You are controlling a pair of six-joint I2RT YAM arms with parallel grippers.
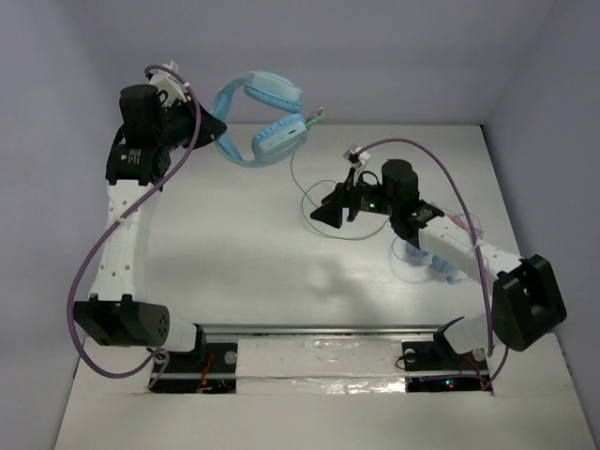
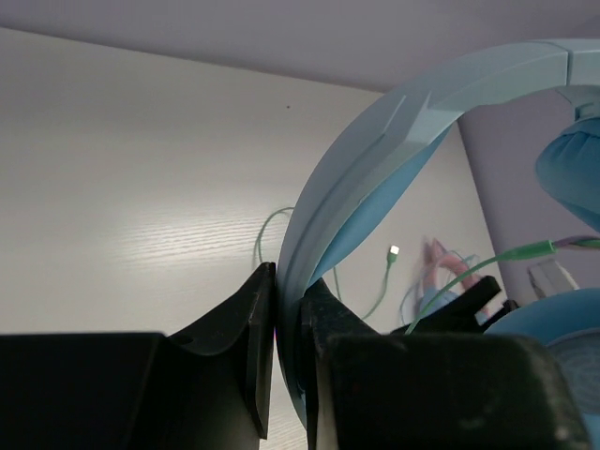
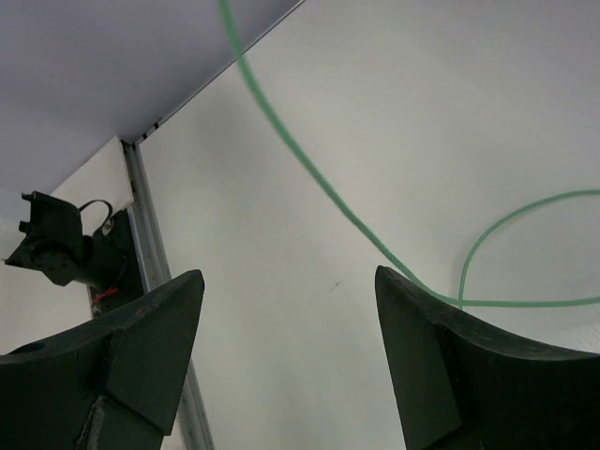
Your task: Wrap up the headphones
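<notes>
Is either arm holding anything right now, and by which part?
The left gripper pinches the headphones by the headband; the right gripper is open, holding nothing.

High rear overview, close wrist views, table shared

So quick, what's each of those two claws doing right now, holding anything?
Left gripper: closed on the headband of the light sky-blue over-ear headphones.
Right gripper: open, holding nothing; the thin pale-green cable passes beside it.

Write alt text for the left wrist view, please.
The left gripper clamps its black fingers on the headband of the sky-blue headphones, which arches up and right above the white table; their thin green cable trails behind.
</notes>
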